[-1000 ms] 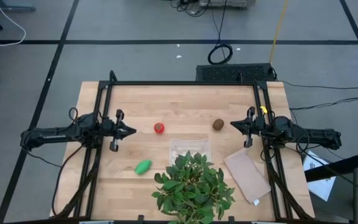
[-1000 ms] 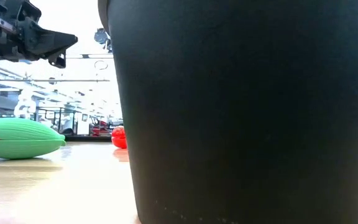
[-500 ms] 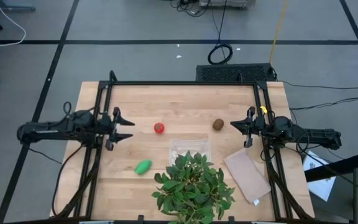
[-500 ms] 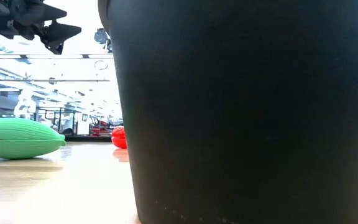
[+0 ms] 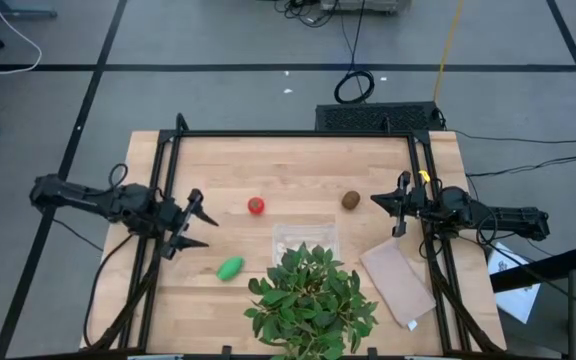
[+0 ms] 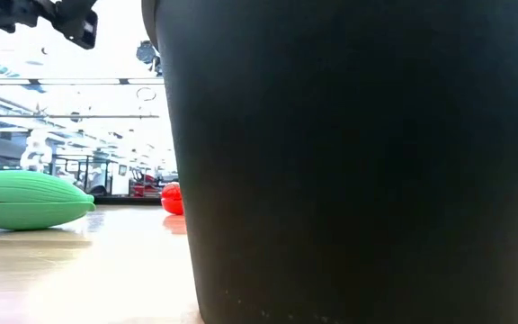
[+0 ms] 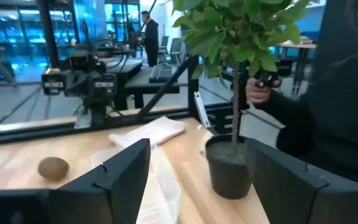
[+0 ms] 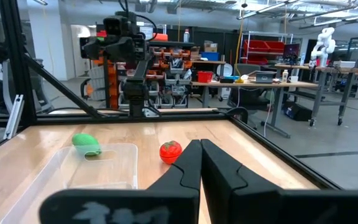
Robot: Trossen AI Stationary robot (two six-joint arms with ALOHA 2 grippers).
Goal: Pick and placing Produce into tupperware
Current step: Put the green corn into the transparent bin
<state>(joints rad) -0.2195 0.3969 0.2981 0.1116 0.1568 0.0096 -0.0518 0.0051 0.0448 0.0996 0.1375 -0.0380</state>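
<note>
The red tomato (image 5: 256,206), the brown kiwi (image 5: 351,200) and the green oblong piece (image 5: 230,267) each lie alone on the wooden table. The clear tupperware (image 5: 305,238) sits between them, at the table's middle. My left gripper (image 5: 200,226) hovers open to the left of the tomato and above the green piece (image 6: 25,200), pointing slantwise at the tupperware (image 7: 160,186). My right gripper (image 5: 376,200) is shut, just right of the kiwi, aimed at the tomato (image 8: 171,151).
A leafy plant (image 5: 313,300) in a black pot (image 6: 358,162) stands at the near middle, right in front of the tupperware. A tan sheet (image 5: 398,285) lies near the right front. A person (image 7: 347,93) sits beyond the near edge. Black frame rails (image 5: 163,180) run along both sides.
My left gripper has opened wide. It has moved a little toward the table's near edge, risen, and turned to point slantwise toward the tupperware and plant. The produce has stayed put.
</note>
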